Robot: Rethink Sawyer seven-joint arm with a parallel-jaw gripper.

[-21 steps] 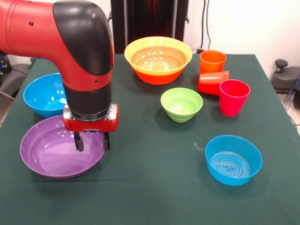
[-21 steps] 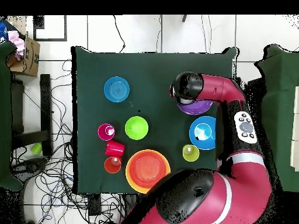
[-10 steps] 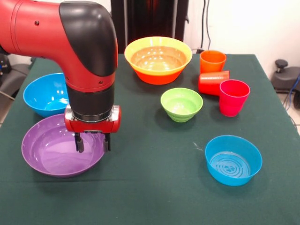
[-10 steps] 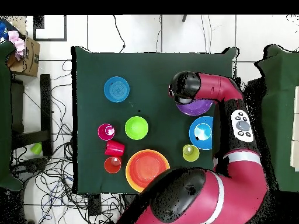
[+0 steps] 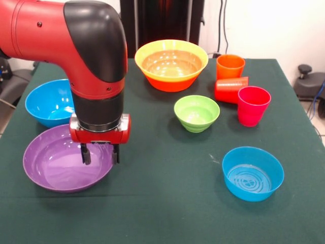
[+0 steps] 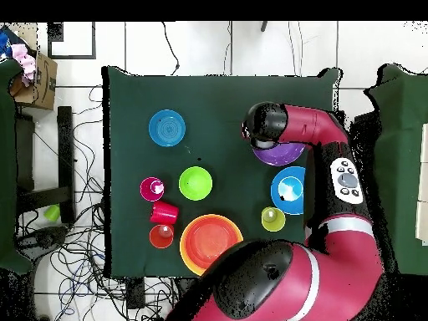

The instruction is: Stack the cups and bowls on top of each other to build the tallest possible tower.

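Fingers (image 5: 100, 153) astride purple bowl (image 5: 56, 170) rim, blue bowl (image 5: 48, 101) just behind.

In the front view, the wide purple plastic bowl (image 5: 63, 165) sits at the near left of the green-clothed counter (image 5: 167, 203), with a blue plastic bowl (image 5: 48, 101) just behind it. The large yellow-orange bowl (image 5: 171, 64) stands at the far middle, the small light green bowl (image 5: 196, 113) in front of it. To their right, the orange tumbler (image 5: 230, 66) stands behind the tipped red tumbler (image 5: 231, 89), which touches the upright magenta-pink tumbler (image 5: 253, 105). The second blue bowl (image 5: 252, 173) lies near right.
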